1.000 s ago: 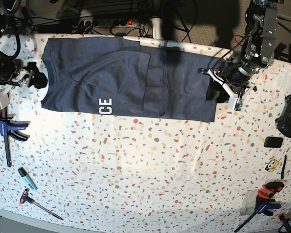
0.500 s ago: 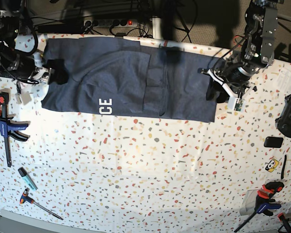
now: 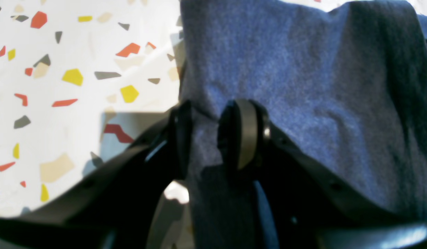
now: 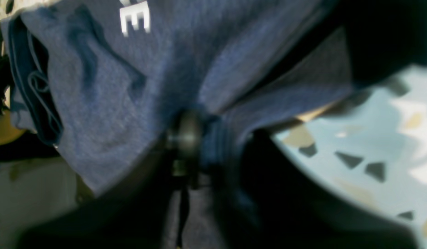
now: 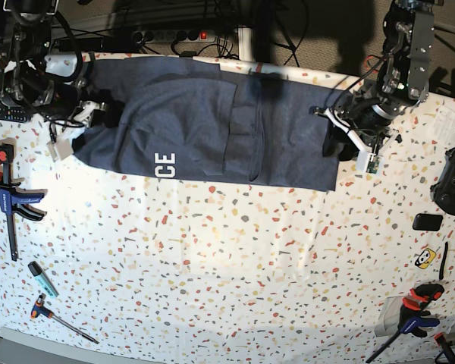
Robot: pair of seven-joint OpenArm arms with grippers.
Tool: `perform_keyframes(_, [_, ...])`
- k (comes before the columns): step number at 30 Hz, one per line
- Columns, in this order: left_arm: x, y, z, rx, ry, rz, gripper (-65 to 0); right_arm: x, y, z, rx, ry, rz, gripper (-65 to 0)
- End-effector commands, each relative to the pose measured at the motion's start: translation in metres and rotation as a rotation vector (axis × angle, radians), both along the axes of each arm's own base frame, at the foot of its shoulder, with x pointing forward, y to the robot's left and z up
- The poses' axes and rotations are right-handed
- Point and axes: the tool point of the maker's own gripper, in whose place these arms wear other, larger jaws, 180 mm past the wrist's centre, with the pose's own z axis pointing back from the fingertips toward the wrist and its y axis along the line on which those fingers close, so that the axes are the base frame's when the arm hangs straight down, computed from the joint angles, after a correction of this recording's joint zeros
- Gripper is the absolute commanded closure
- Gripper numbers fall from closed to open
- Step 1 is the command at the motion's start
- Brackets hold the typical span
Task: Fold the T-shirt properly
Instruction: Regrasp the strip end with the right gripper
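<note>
The navy T-shirt (image 5: 212, 129) lies spread along the far side of the table, with white letters "CE" (image 5: 164, 164) near its front edge. My right gripper (image 5: 106, 114), on the left of the base view, is shut on the shirt's left edge and holds it lifted and bunched. In the right wrist view the gripper (image 4: 206, 138) pinches gathered cloth (image 4: 106, 97). My left gripper (image 5: 335, 144) is part open over the shirt's right edge, above the table. In the left wrist view the gripper's fingers stand apart over the cloth (image 3: 286, 69).
Blue-and-red clamps (image 5: 15, 201) lie at the left edge, with a marker (image 5: 42, 279) and a screwdriver (image 5: 61, 318) below them. A game controller (image 5: 451, 182), a small black item (image 5: 427, 221), a yellow sticker (image 5: 423, 259) and another clamp (image 5: 413, 318) lie at the right. A power strip (image 5: 167, 36) lies behind the table.
My right gripper has moved to the right in the base view, dragging the shirt's left edge inward and lifting it. My left gripper and the right edge have stayed still.
</note>
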Motion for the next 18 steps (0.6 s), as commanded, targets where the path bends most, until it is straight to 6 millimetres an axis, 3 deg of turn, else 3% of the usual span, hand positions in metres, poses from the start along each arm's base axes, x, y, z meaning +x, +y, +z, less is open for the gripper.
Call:
perform_keyframes(1, [0.008,0.001,0.012,-0.009,-0.045,0.004,-19.6,0.002,-0.006,0.002,-0.026,-0.012,0.01,0.0])
perform_keyframes(7, [0.009,0.001,0.014,-0.01,-0.051,0.002,-19.6,0.016,-0.025,0.02,-0.068,-0.09,-0.01,0.0])
perform_keyframes(14, [0.008,0.001,0.023,-0.024,-0.063,-0.041,-19.6,0.03,-0.062,0.064,-0.174,-0.188,-0.041,0.0])
perform_keyframes(18, [0.001,0.002,0.015,-0.005,-0.025,-0.048,-19.6,0.029,-0.038,0.089,-0.123,-0.227,0.03,0.0])
